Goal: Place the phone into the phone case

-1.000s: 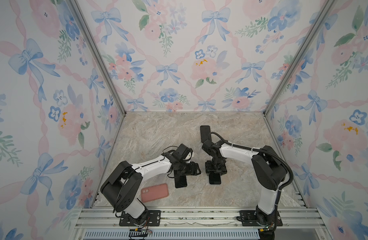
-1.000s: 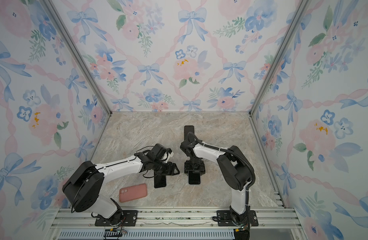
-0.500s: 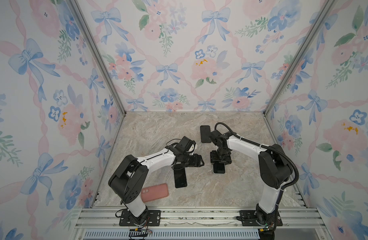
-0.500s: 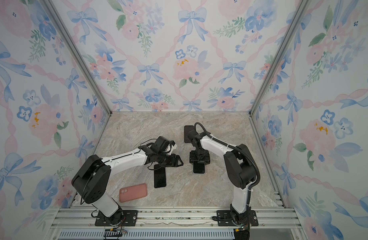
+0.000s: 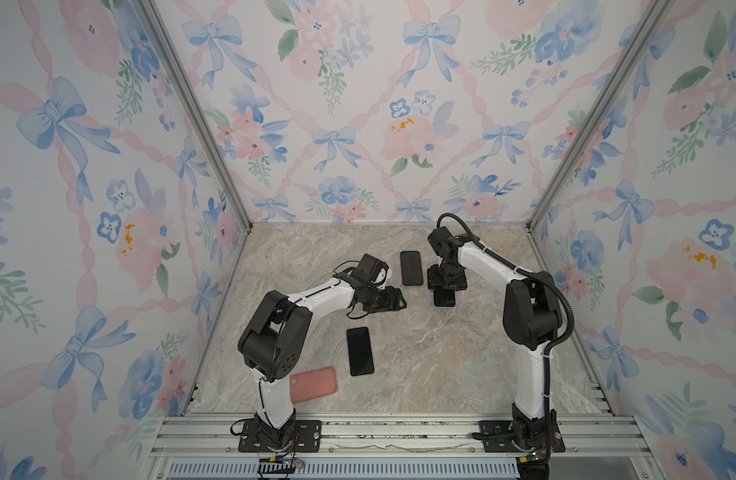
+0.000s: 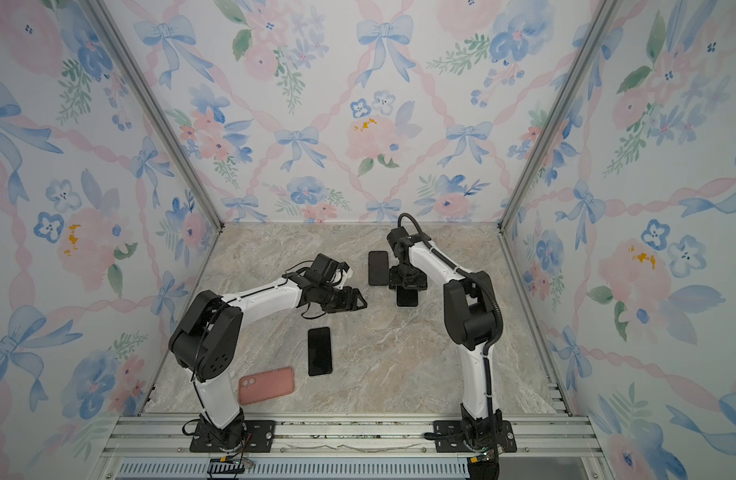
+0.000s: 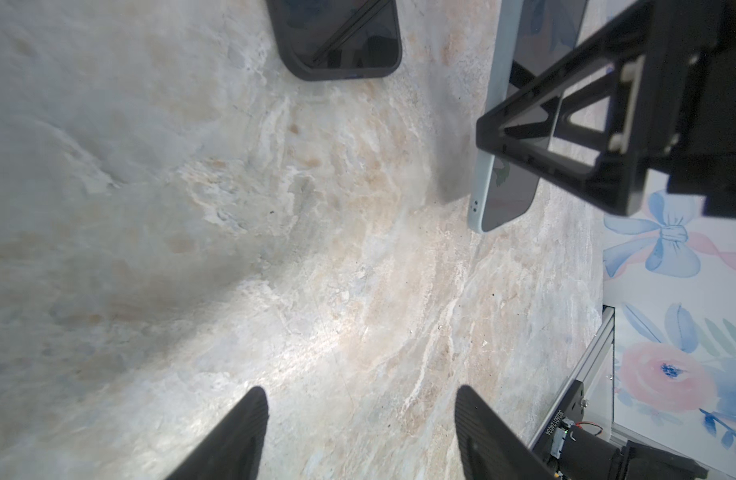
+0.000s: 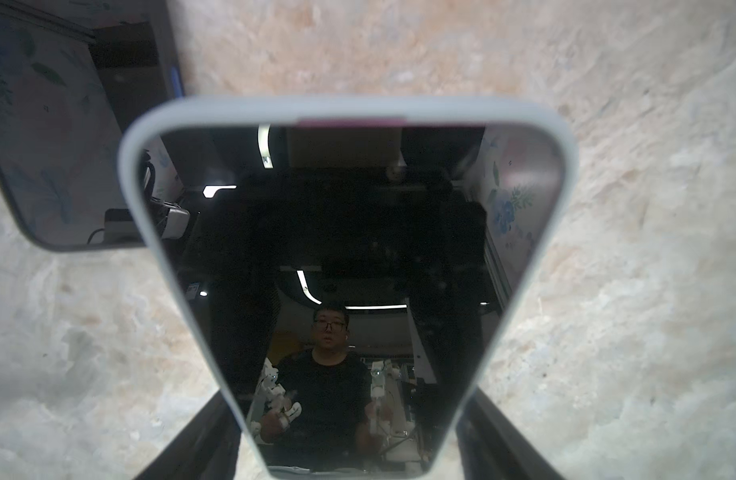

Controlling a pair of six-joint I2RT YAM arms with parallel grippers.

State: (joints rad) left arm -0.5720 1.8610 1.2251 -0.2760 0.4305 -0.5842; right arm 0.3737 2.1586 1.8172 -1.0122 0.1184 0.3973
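Observation:
My right gripper (image 5: 445,286) is shut on a phone (image 5: 444,298) with a dark screen and a pale edge. It holds the phone (image 8: 345,232) by its long sides, slightly above the marble table. The phone case (image 5: 314,384), pink, lies flat at the front left beside the left arm's base. My left gripper (image 5: 399,301) hovers open and empty near the middle of the table. In the left wrist view its open gripper (image 7: 362,392) has only bare marble between the fingers, and the held phone (image 7: 507,191) is seen tilted off the table.
A second black phone (image 5: 360,351) lies flat between my left gripper and the pink case. A black phone-shaped slab (image 5: 411,268) lies just left of my right gripper. Floral walls enclose the table on three sides; a metal rail (image 5: 379,432) runs along the front.
My right gripper has carried its phone toward the back of the table. My left gripper has drawn back from the black phone in front, which has stayed put.

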